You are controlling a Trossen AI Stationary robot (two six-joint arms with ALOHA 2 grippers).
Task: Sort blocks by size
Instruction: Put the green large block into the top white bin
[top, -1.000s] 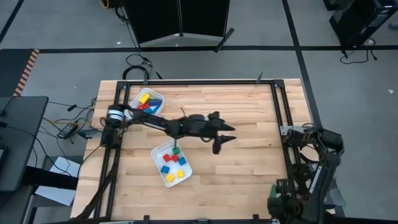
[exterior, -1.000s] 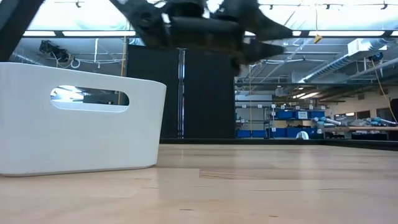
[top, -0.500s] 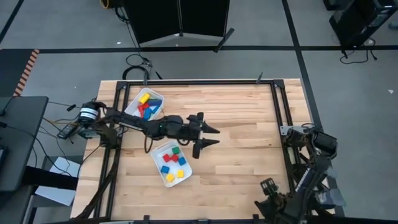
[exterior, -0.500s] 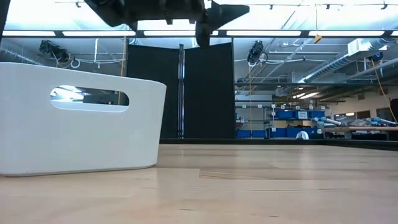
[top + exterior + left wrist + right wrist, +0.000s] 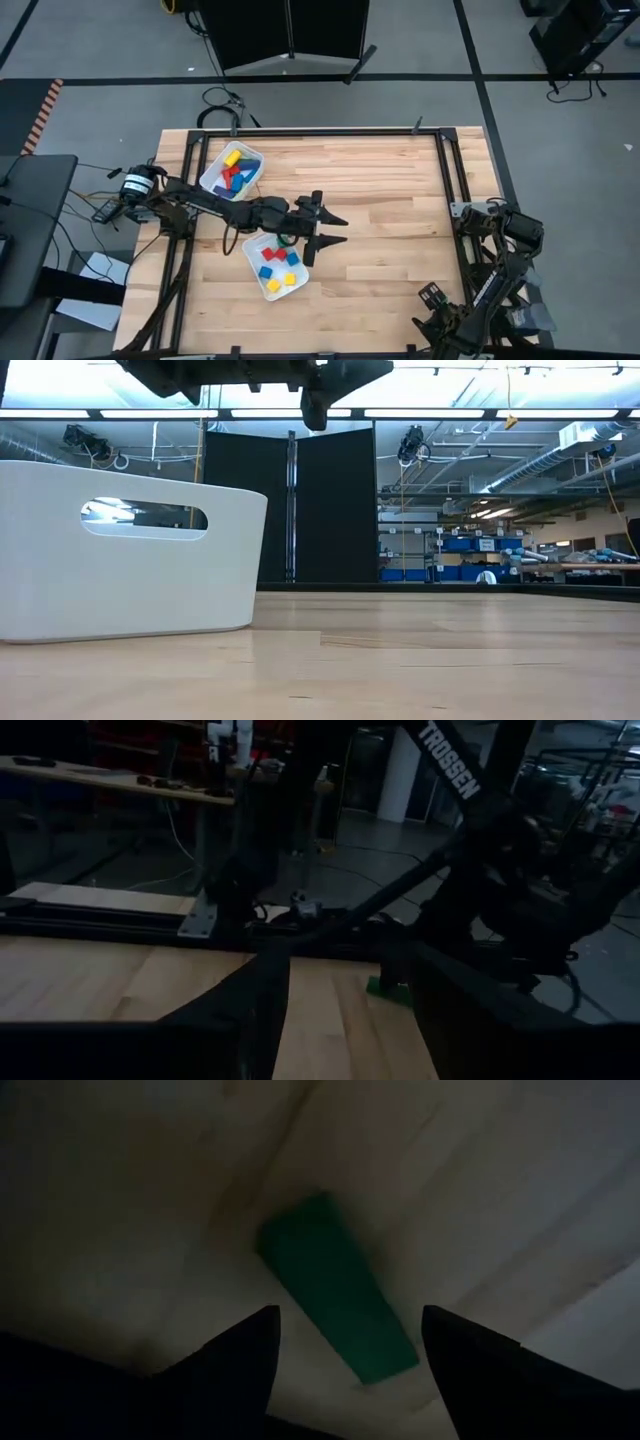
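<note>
My left gripper (image 5: 335, 228) is open and empty. It hovers above the table just right of the near white tray (image 5: 252, 250), which holds small red, blue, yellow and green cubes (image 5: 278, 268). The far white tray (image 5: 212, 170) holds longer yellow, red and blue bars (image 5: 234, 172). In the low view the gripper (image 5: 320, 385) shows at the top, and the near tray's wall (image 5: 130, 590) stands at the left. My right gripper (image 5: 435, 310) is folded at the table's near right corner. It is open (image 5: 345, 1370), with a green oblong shape (image 5: 335, 1285) showing beyond its fingers.
Bare wooden tabletop (image 5: 400, 190) stretches right of the trays. A black metal frame (image 5: 450, 170) runs round the table's edges. The left wrist view looks across the table at the right arm's base, with a small green piece (image 5: 385, 988) at the table's edge.
My left gripper has drawn back toward the table's left edge and a little toward the near edge. It has ended beside the near tray, staying open and empty. The left arm's shoulder has swung outward to the left. The blocks and trays have stayed put.
</note>
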